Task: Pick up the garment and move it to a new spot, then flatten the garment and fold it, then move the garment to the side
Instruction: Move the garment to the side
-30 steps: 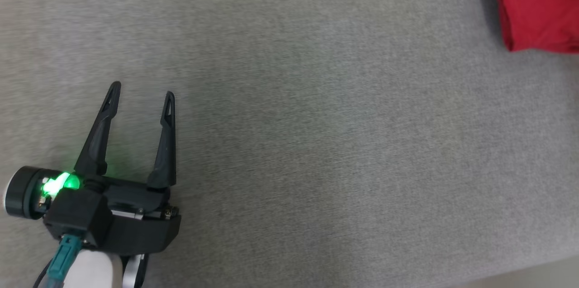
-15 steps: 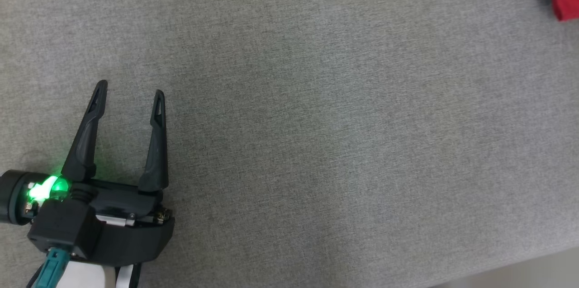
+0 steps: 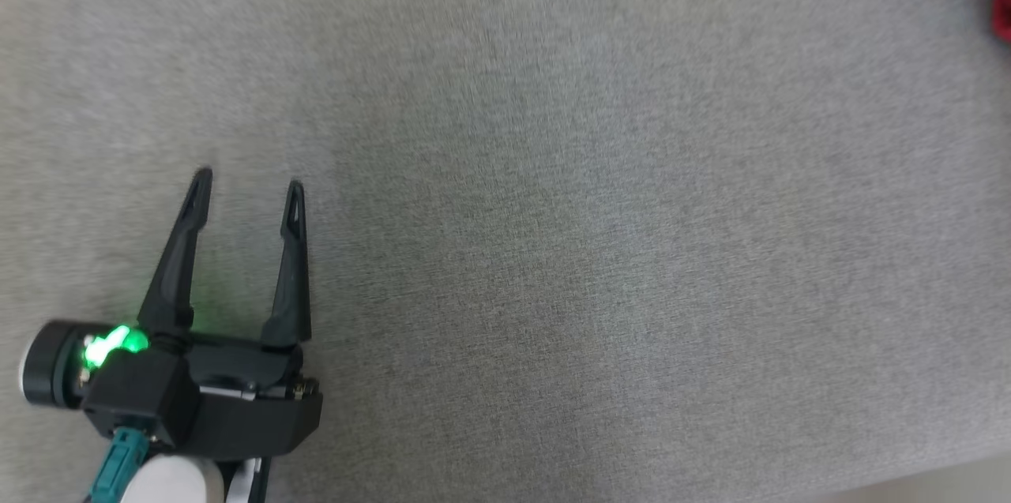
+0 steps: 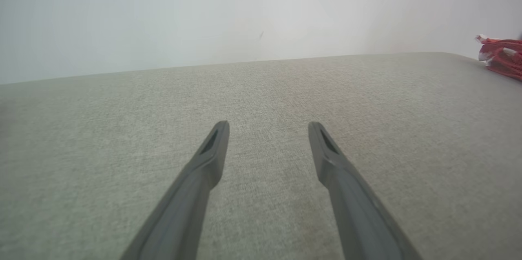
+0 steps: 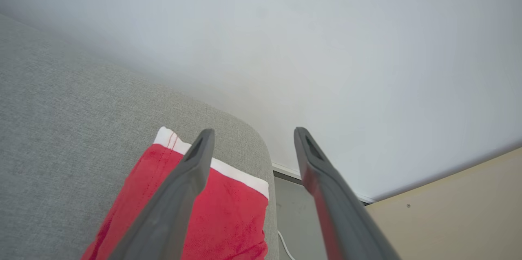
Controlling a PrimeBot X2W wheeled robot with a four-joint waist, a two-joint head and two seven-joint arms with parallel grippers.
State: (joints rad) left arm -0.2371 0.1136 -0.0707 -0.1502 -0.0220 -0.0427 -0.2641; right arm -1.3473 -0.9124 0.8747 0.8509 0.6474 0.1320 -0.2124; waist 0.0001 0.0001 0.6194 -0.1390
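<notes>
Left gripper (image 3: 249, 179) is seen at lower left of head view, jaws spread, nothing held, over the grey desk (image 3: 592, 250). Right gripper (image 5: 253, 130) is likewise released, fingers apart and empty. Red garment (image 5: 236, 207) with white hem is laid under the finger on the left of the right wrist view, at the desk's rounded corner. In head view the garment is cut off at the right edge, well apart from the left gripper. White wall (image 5: 326, 47) is seen beyond.
</notes>
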